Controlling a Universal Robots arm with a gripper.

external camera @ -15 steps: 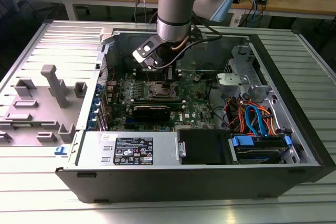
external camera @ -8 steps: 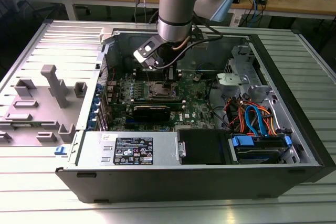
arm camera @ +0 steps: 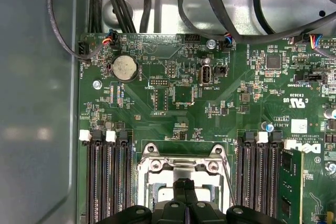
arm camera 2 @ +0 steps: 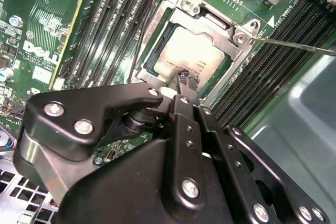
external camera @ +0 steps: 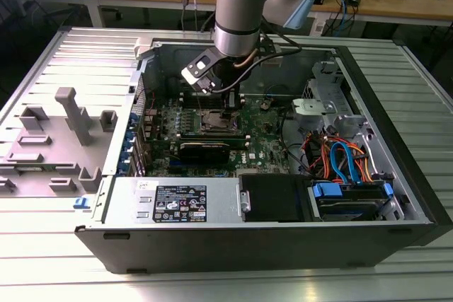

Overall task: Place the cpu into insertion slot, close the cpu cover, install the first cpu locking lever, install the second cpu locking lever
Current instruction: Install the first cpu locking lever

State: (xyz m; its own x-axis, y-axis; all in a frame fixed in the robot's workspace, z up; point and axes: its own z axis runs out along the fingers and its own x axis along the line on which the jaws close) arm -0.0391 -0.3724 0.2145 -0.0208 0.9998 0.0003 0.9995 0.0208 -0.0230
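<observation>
Gripper (arm camera 2: pixel 186 80) pinched shut, tips resting on the chip (arm camera 2: pixel 195 51) — it's seated mid-board (arm camera 2: pixel 42 19), cover (arm camera 2: pixel 227 29) apparently down. Lever stage, I'd say — that loose lever (arm camera 2: pixel 294 44) needs pressing down and hooking.

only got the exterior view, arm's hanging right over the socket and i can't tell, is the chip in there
Observer: Yes. In the second wrist view the chip sits under the closed cover, its silver top showing through the window.
Operator: ok, levers latched?
Observer: At least one looks unlatched: a thin lever juts out over the memory slots instead of lying along the cover's edge.
Operator: and what's the gripper doing
Observer: The gripper has its fingertips together at the chip's near edge. I can't tell whether they touch it.
</observation>
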